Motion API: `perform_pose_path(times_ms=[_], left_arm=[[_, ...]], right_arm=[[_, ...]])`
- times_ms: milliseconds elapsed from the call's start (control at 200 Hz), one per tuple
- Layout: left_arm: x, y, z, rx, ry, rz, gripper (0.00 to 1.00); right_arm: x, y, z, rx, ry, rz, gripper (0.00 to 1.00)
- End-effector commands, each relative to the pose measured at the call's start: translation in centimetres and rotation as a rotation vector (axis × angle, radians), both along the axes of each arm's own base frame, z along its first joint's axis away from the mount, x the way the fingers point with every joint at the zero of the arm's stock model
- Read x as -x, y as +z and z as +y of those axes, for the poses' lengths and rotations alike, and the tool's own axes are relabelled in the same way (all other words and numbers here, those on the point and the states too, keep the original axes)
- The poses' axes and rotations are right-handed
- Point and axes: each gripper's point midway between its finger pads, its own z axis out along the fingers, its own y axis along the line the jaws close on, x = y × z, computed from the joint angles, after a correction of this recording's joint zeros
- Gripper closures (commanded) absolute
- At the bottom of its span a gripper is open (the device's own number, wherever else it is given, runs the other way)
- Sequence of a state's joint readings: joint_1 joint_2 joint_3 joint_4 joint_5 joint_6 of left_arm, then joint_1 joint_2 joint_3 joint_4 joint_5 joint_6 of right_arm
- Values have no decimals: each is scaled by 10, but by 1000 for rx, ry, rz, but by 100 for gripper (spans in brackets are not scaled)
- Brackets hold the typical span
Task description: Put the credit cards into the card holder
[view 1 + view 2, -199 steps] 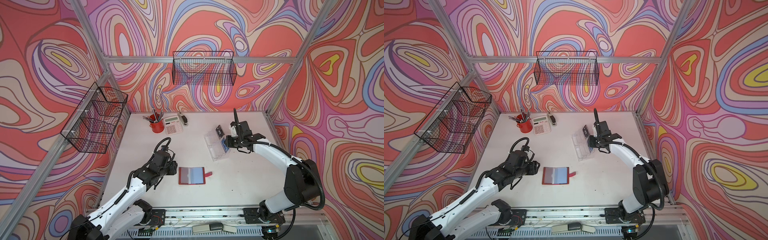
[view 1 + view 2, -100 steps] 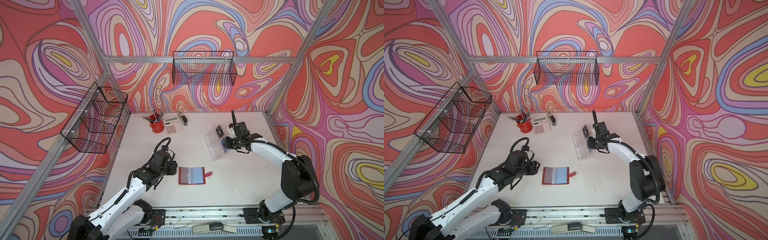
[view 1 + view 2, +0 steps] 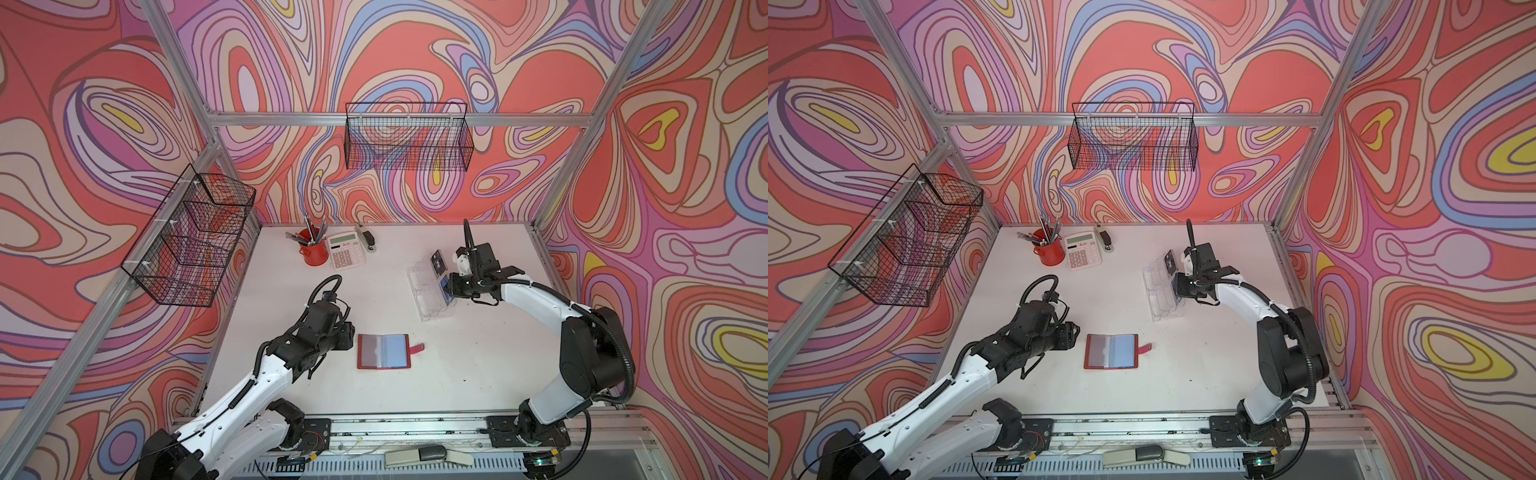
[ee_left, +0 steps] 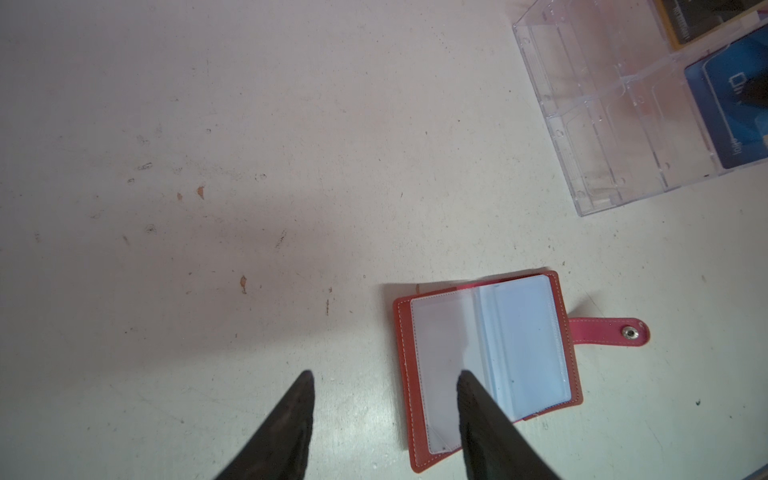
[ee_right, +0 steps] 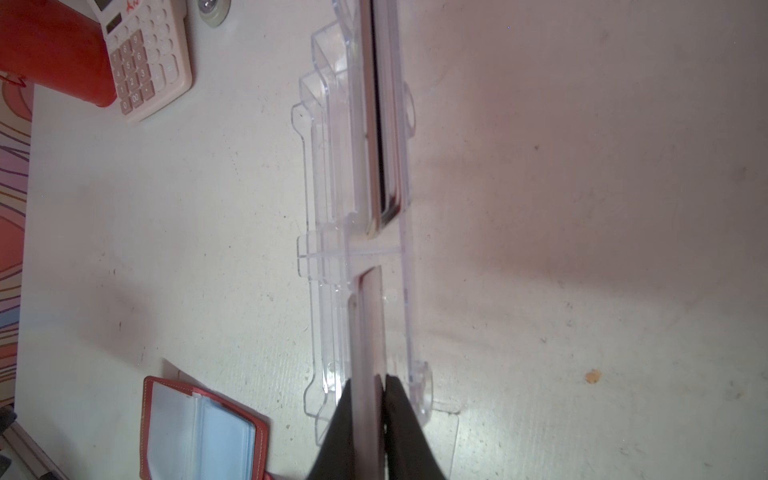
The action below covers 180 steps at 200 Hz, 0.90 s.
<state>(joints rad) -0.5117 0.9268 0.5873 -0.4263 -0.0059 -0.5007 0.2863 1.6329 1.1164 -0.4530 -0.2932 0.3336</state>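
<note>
The right tool (image 5: pixel 370 380) is closed on the top edge of a thin blue plastic credit card (image 5: pixel 369 324), with one dark fingertip (image 5: pixel 399 399) laid against each face. The card is held on edge inside a clear acrylic tiered stand (image 3: pixel 428 301), in the tier on the right tool's side and in the compartment nearer the arms' bases. In the neighbouring compartment of the same tier, farther from the bases, a black credit card with white lettering (image 3: pixel 437 262) is propped upright.

The left tool (image 4: pixel 384 376) is held open with nothing between its fingers. It is well apart from the stand, on the side nearer the bases.

A palm-sized red leather-like card holder (image 3: pixel 383 351) is laid open and flat on the white desk (image 3: pixel 457 374). It is clear of the stand's near-left corner, with its greyish clear sleeves facing up and its snap tab strap stretched toward the stand's side. One left-tool fingertip (image 4: pixel 469 399) is seen over the holder's outer page; no contact is made.

Beyond the stand's far-left side, a beige calculator (image 3: pixel 344 251) and a red cylindrical pen cup (image 3: pixel 313 253) are set by the back wall.
</note>
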Motion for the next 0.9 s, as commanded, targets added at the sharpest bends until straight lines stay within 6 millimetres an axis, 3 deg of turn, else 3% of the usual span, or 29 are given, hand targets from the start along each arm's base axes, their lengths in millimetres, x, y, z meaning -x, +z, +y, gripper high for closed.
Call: perform_pose_path(times_ms=[0, 285, 446, 736, 896], left_arm=[[0, 5, 2, -17, 1, -3, 43], [0, 5, 1, -17, 0, -2, 43], [-1, 5, 1, -17, 1, -3, 43], [-1, 4, 2, -19, 0, 0, 43], [-1, 4, 1, -19, 1, 0, 43]], right_arm=[[-8, 16, 5, -70, 15, -34, 87], [-6, 23, 1, -90, 15, -43, 86], [-6, 24, 0, -93, 14, -50, 80], [-6, 22, -3, -73, 7, -49, 80], [-7, 31, -2, -87, 11, -64, 80]])
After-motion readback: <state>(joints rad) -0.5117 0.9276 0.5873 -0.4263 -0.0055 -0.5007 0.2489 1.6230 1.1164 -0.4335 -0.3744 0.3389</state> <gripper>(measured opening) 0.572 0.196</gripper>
